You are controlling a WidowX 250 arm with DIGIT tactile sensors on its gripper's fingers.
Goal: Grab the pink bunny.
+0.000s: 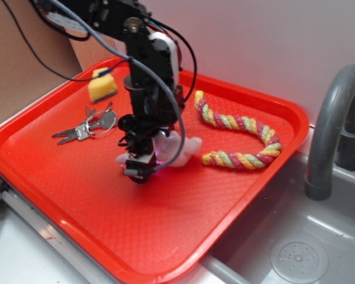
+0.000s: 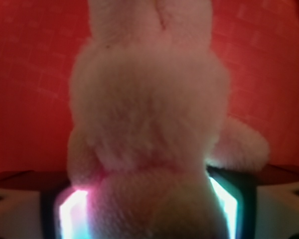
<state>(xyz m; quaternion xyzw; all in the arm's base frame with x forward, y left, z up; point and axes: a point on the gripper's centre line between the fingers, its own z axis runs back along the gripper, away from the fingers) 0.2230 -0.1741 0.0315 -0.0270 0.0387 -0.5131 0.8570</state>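
Pink bunny [image 2: 149, 124]: fills the wrist view, pale fluffy body sitting between the two lit pads [image 2: 72, 216]; in the exterior view only bits of it show behind the arm, mid-tray.
Gripper [image 1: 143, 168]: down over the bunny, pointing at the tray floor; fingers on either side of the plush w/ the lower body pressed betw. them, so clamped on it. Glow from pads shows pink/white at both edges.
Bunny pose: one stubby limb sticks out to the right in wrist view; ears/head side can't tell, too blurred.
Keys [image 1: 86, 127]: bunch on a ring, just left of the gripper, lying flat, not touching it.
Sponge [image 1: 102, 86]: yellow block near tray's far-left corner, apart from keys.
Rope [image 1: 239, 139]: twisted pink-yellow-green, bent in a U, right of the bunny, near but apart.
Tray [image 1: 165, 236]: red, holds all four items; front half bare.
Sink [image 1: 302, 254]: grey basin at right of tray, w/ grey faucet [image 1: 331, 124] arching over it.
In the way: nothing betw. fingers & bunny.
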